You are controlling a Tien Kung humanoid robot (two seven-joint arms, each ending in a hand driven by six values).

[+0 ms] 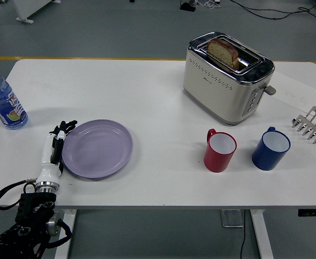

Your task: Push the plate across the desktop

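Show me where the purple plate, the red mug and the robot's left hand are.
purple plate (pixel 97 149), head view, on its flat centre.
red mug (pixel 220 152), head view, on its outer wall.
left hand (pixel 55 147), head view, middle of the hand, at the plate's left rim.

Scene was bright, evenly lit from overhead, diffuse. Shadows were soft and short: faint one under plate (pixel 97 148) just right of left hand (pixel 54 148), darker ones by red mug (pixel 220 151) and blue mug (pixel 270 148) far to hand's right. Mild glare showed on toaster (pixel 227 77) chrome. Focus was sharp throughout; slight wide-angle bowing at table (pixel 158 97) edges.
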